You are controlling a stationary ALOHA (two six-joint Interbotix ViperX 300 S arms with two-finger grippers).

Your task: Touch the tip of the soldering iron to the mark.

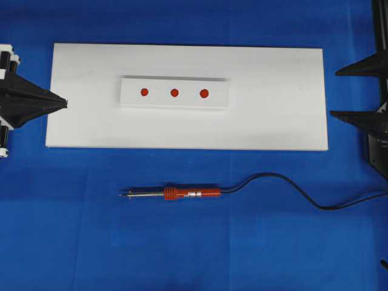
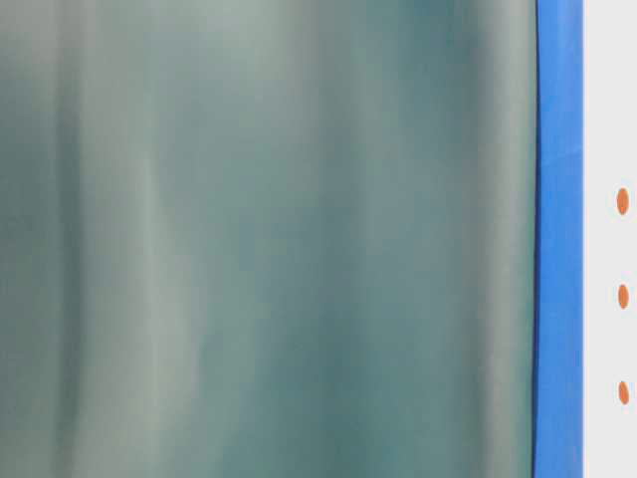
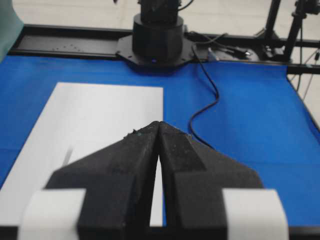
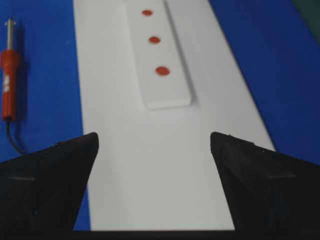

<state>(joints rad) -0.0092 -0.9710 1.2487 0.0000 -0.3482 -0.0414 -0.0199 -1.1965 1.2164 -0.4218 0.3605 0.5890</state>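
Observation:
The soldering iron lies flat on the blue mat in front of the white board, its red-orange handle to the right. Its tip points left and its black cord trails right. It also shows in the right wrist view. Three red marks sit in a row on a small white block. My left gripper is shut and empty at the board's left edge. My right gripper is open and empty at the board's right edge.
The large white board lies on the blue mat and carries the block. The table-level view is mostly blocked by a blurred grey-green surface. The other arm's black base stands at the far end.

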